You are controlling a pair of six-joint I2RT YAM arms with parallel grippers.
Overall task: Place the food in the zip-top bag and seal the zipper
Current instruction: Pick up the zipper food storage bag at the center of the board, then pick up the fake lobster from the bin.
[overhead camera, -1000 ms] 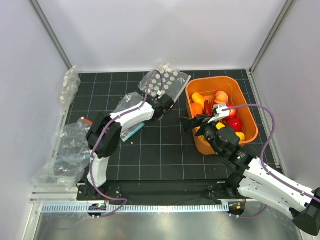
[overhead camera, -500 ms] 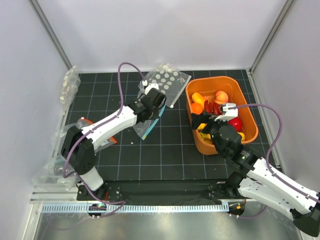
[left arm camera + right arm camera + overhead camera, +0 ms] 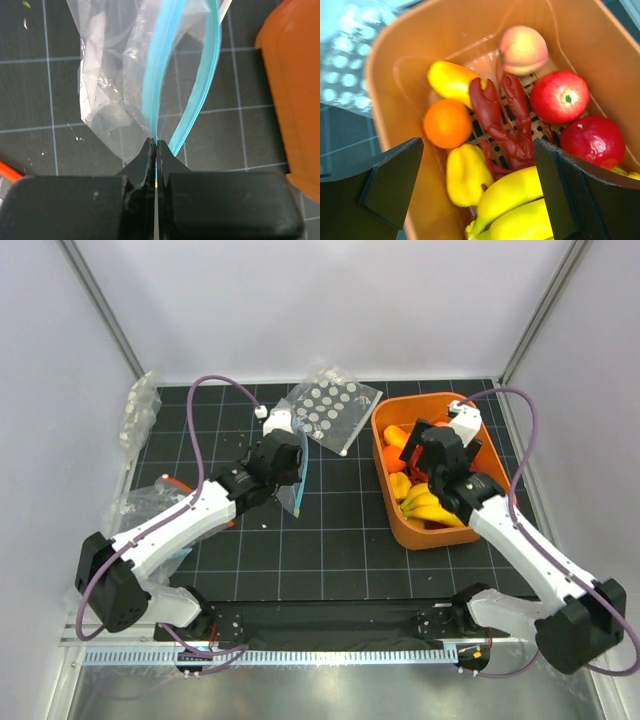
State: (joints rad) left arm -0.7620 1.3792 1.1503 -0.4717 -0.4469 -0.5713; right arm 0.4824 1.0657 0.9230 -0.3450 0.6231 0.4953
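My left gripper (image 3: pixel 288 462) is shut on the light-blue zipper (image 3: pixel 161 95) of the clear zip-top bag (image 3: pixel 107 70) and holds it up off the mat, mouth parted. The bag (image 3: pixel 298 478) hangs left of the orange bin (image 3: pixel 392 508). My right gripper (image 3: pixel 480 187) is open and empty, hovering over the bin (image 3: pixel 405 90). Below it lie the banana bunch (image 3: pixel 520 200), the small orange (image 3: pixel 447 123) and the yellow mango-like piece (image 3: pixel 451 80). The bananas (image 3: pixel 432 506) show in the top view, beside the right gripper (image 3: pixel 428 458).
The bin also holds a red lobster (image 3: pixel 507 120), two red apples (image 3: pixel 566 96), a peach (image 3: pixel 522 48) and a yellow pepper (image 3: pixel 464 172). A dotted clear bag (image 3: pixel 335 408) lies behind the left gripper. More clear bags (image 3: pixel 140 530) are piled at the left edge.
My left gripper has lifted the zip-top bag higher, holding it raised. My right gripper has swung from the bin's near-left rim to above the bin's middle.
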